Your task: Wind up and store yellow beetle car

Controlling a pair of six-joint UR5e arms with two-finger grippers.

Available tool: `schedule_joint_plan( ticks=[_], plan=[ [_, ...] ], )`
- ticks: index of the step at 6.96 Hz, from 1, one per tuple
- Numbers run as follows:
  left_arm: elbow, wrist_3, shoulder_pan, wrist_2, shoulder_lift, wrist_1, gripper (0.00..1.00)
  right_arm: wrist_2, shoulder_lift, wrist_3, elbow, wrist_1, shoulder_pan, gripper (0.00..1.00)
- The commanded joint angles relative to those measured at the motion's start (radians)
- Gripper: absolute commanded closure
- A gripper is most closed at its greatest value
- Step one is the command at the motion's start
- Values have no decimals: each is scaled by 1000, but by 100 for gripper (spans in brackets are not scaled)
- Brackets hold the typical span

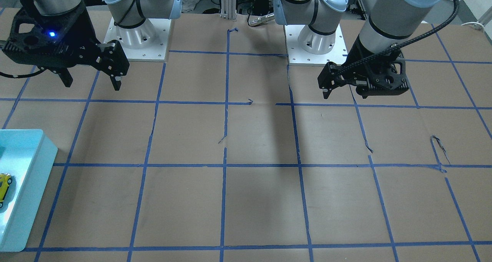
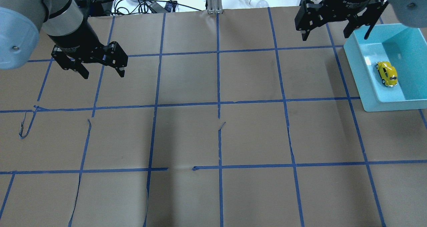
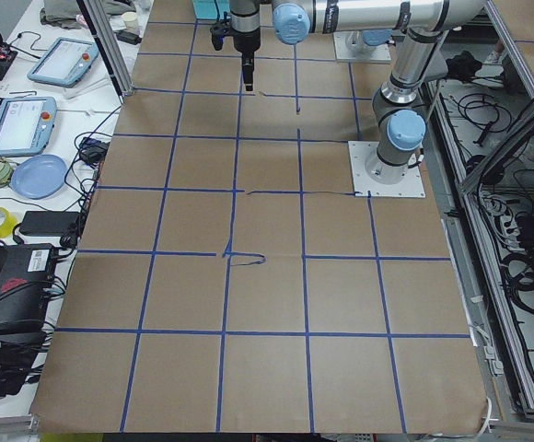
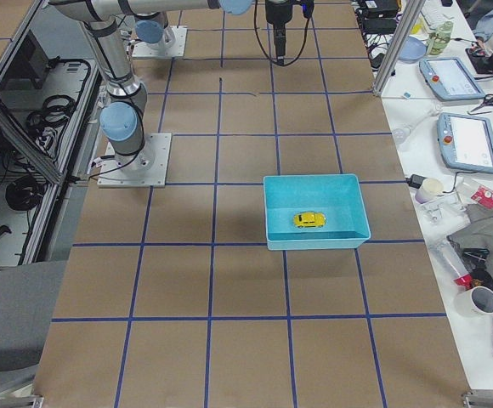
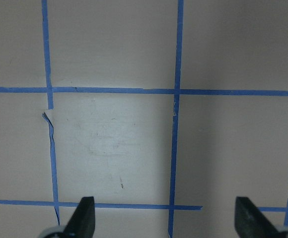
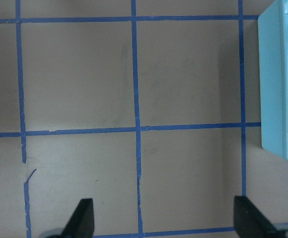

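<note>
- The yellow beetle car (image 2: 387,73) rests on its wheels on the floor of the teal bin (image 2: 362,83); nothing touches it
- The bin stands on the table (image 2: 217,137) at the far right, on brown paper crossed by blue tape lines
- The right gripper (image 2: 327,36) hangs above the table just left of the bin's far corner, fingers spread wide and holding nothing; it is apart from the car
- The left gripper (image 2: 103,75) hangs over the far left of the table, fingers likewise spread and holding nothing; it is well apart from the bin
</note>
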Motion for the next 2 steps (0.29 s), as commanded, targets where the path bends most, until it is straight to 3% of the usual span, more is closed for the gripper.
schedule_joint_plan(
  ticks=[1, 2],
  plan=[
    [1, 1, 0, 0, 0, 0, 0, 9, -8, 0, -3, 3, -1, 0],
    [1, 5, 0, 0, 0, 11, 0, 11, -8, 0, -19, -10, -3, 0]
  ],
)
